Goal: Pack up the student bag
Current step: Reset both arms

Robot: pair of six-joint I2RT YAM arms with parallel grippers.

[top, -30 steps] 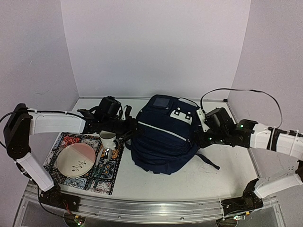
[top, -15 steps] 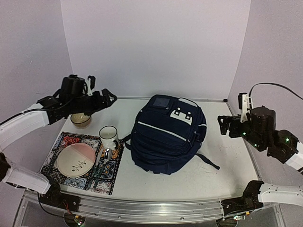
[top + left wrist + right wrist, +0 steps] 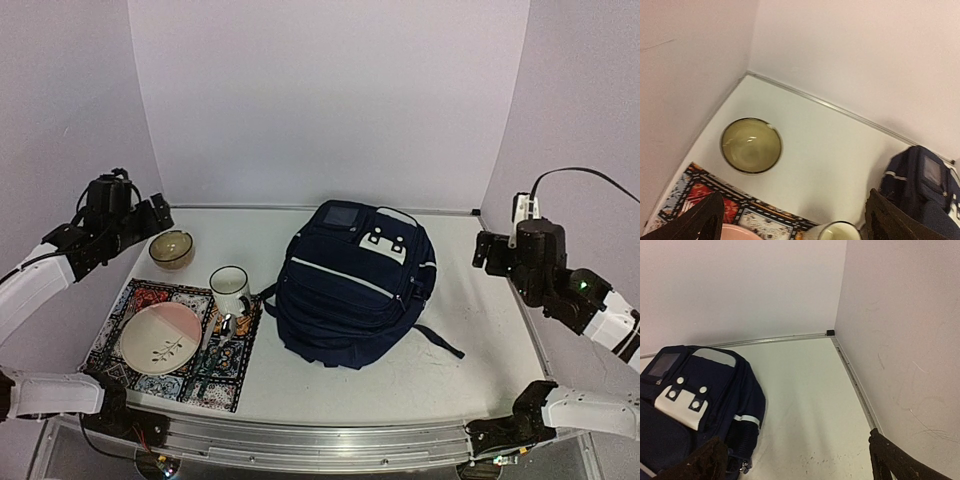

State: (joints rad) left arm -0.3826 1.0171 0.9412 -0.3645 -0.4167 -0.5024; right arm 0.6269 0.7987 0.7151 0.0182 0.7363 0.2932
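"So, where could this go wrong for me?"

"Your left gripper and right gripper both hang clear of everything, fingers spread wide, holding nothing. The student bag lies flat mid-table with its top towards the back wall, and I can see no open mouth on it. That's your first snag, I'd say: soft fabric may slump or drag when you tug at a zip with one gripper. The mug stands just beside the bag's left edge, so a low sweep from your left arm could tip it."

"Which view should I trust?"

"Only the overhead gives you the whole layout: the plate on the patterned mat, and the strap trailing at the bag's right. Your left wrist camera looks into the bowl, which seems empty, yet it catches only a corner of the bag. Your right wrist camera shows the white patch and the side stripe — but none of the crockery."
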